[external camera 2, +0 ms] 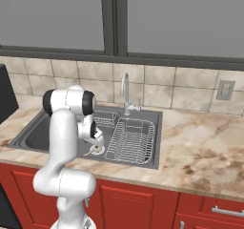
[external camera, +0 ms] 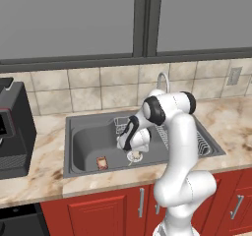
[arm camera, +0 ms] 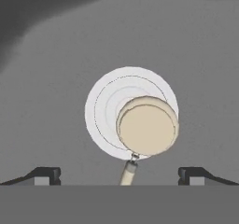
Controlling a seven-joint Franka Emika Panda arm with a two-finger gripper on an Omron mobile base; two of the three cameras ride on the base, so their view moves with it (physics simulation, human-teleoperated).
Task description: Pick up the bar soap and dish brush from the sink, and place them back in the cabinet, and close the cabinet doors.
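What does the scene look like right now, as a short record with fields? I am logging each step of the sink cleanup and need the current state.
gripper: open, above the sink floor, fingertips either side of the brush handle
dish brush: round tan head lying over the white drain, handle toward the gripper
bar soap: on the sink floor, to the gripper's left, untouched
sink: dark grey basin with wire rack and faucet
held: nothing

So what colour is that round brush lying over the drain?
Pale tan, almost cream: the dish brush has a round head and short handle, clearest in the hand view.
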